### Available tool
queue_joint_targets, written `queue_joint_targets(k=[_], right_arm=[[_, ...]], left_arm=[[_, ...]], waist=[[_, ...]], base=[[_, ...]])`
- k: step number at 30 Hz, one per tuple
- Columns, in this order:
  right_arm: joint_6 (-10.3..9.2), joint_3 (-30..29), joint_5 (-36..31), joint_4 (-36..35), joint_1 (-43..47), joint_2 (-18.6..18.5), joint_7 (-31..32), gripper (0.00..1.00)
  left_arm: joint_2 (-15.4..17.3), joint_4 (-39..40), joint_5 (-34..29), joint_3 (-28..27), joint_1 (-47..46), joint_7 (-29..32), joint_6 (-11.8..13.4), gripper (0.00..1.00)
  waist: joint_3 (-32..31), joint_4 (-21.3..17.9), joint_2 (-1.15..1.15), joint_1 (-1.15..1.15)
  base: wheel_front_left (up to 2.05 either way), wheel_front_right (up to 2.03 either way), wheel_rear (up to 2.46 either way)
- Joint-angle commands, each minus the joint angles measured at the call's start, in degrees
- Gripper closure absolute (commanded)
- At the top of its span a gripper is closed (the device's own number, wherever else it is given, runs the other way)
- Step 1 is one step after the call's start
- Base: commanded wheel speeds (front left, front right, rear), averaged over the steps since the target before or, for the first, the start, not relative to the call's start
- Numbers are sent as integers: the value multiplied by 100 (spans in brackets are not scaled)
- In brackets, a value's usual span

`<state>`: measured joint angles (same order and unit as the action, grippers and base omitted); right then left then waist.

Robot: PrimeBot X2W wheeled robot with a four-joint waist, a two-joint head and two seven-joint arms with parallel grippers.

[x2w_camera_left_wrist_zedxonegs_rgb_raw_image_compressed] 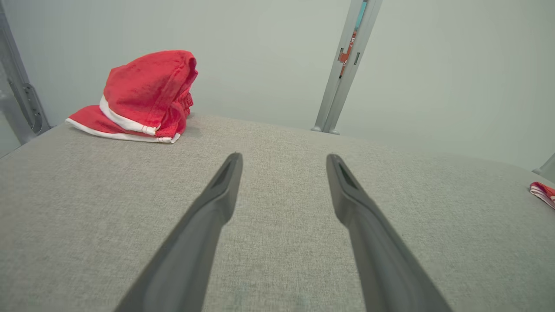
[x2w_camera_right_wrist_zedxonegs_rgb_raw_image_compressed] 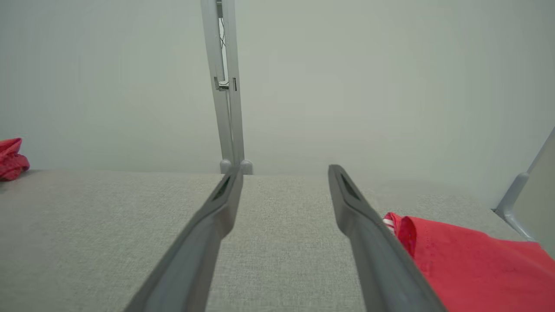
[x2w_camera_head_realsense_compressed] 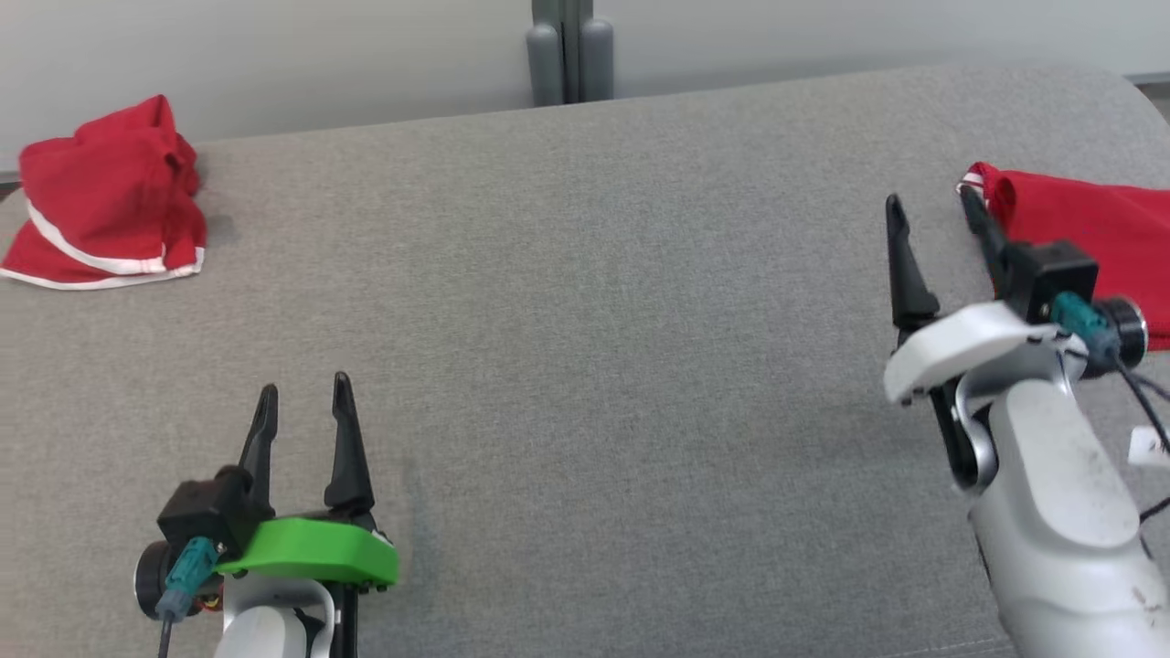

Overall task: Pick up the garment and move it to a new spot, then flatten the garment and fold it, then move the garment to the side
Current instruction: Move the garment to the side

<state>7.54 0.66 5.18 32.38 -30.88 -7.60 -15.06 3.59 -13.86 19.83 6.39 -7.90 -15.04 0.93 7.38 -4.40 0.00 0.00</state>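
A crumpled red garment (x2w_camera_head_realsense_compressed: 105, 196) with white trim sits heaped at the far left corner of the grey fabric table (x2w_camera_head_realsense_compressed: 585, 320); in the left wrist view it (x2w_camera_left_wrist_zedxonegs_rgb_raw_image_compressed: 145, 93) lies ahead and to the left. A second red garment (x2w_camera_head_realsense_compressed: 1088, 228) lies flat at the right edge, just right of my right gripper (x2w_camera_head_realsense_compressed: 930, 199), which is open and empty. In the right wrist view this cloth (x2w_camera_right_wrist_zedxonegs_rgb_raw_image_compressed: 468, 268) rests beside the right finger of that gripper (x2w_camera_right_wrist_zedxonegs_rgb_raw_image_compressed: 285, 169). My left gripper (x2w_camera_head_realsense_compressed: 304, 388) stands open near the front left, empty over bare fabric (x2w_camera_left_wrist_zedxonegs_rgb_raw_image_compressed: 284, 157).
A grey upright post (x2w_camera_head_realsense_compressed: 569, 50) stands behind the table's far edge against a pale wall. The table's far right corner is rounded. A wide stretch of grey fabric lies between the two garments.
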Motion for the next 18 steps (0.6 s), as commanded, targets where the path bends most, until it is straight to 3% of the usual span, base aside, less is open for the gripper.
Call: queue_joint_targets(k=[1,10,18], right_arm=[[-11,-47,42,-195,311,45,-14,0],[-11,-159,210,-1276,2047,423,-13,0],[-11,101,397,-1836,2727,457,7,0]], left_arm=[[-26,19,-83,-13,149,-15,-32,0],[-65,73,-83,101,682,-16,-30,0],[-65,96,17,352,856,-16,101,0]], waist=[[-356,346,0,0],[-750,710,0,0],[-832,754,0,0]], base=[[0,0,0],[0,0,0],[0,0,0]])
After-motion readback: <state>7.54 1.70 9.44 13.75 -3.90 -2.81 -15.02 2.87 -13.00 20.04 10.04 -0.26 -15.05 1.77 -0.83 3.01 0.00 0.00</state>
